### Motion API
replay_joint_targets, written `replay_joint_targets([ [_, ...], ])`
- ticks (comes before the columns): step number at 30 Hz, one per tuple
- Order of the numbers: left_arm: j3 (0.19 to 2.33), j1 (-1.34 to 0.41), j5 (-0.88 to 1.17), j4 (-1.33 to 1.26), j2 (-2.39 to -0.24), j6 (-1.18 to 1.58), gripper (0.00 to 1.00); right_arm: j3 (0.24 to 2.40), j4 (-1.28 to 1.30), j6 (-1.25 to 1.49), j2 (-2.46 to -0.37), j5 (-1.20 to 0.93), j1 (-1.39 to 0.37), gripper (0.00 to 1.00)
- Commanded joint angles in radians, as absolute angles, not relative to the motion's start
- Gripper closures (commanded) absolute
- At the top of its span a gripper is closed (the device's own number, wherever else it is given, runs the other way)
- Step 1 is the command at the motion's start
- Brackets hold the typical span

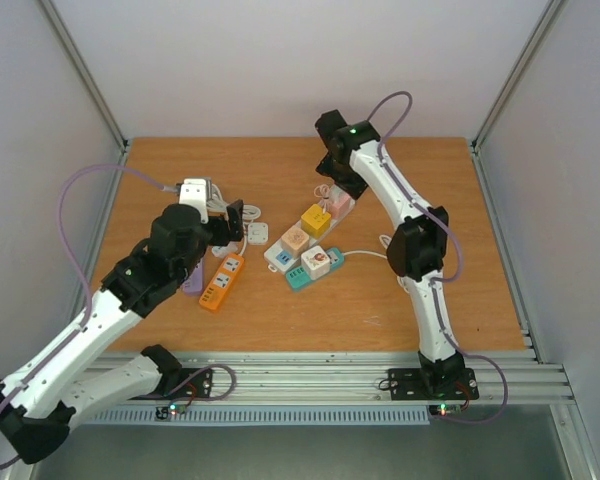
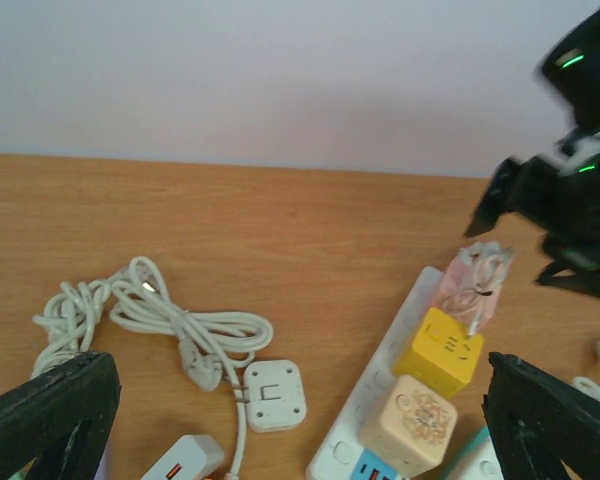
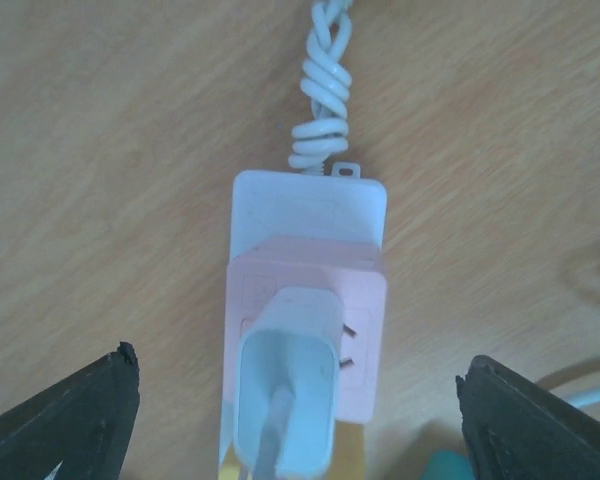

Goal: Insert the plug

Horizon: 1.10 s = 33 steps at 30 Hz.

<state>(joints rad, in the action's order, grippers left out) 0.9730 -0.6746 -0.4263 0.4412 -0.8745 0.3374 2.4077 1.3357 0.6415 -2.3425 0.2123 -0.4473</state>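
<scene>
A white plug (image 3: 285, 395) stands upright in a pink cube socket (image 3: 365, 330), with its metal prongs hidden. The pink cube sits at the end of a white power strip (image 3: 308, 205), which also shows in the top view (image 1: 278, 256). My right gripper (image 3: 300, 400) hangs over the pink cube (image 1: 342, 204), open, with one finger on each side of the plug and not touching it. My left gripper (image 2: 298, 400) is open and empty above a white square adapter (image 2: 273, 393).
A yellow cube (image 2: 442, 350) and a beige cube (image 2: 412, 425) sit on the same strip. A coiled white cable (image 2: 150, 315) with a grey plug (image 2: 202, 368) lies at the left. An orange power strip (image 1: 222, 282) and a teal one (image 1: 315, 264) lie nearer the front.
</scene>
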Motion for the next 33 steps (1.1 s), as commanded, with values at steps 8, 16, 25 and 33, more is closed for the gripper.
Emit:
replay_joint_targets([
  [8,1.041,-0.458,-0.223,0.548,-1.082,0.456,0.01,1.981,1.107,0.365,-1.874,0.204,-0.442,0.12],
  [16,0.995,-0.341,-0.153,0.538,-1.293,0.546,0.09,1.414,0.683,0.176,-1.465,-0.120,-0.445,0.14],
  [25,0.973,-0.254,-0.105,0.520,-1.498,0.720,0.06,1.205,0.633,0.178,-1.360,-0.269,-0.459,0.15],
  [33,0.938,-0.248,-0.003,0.359,-1.609,0.892,0.21,1.166,0.635,0.189,-1.342,-0.273,-0.475,0.18],
])
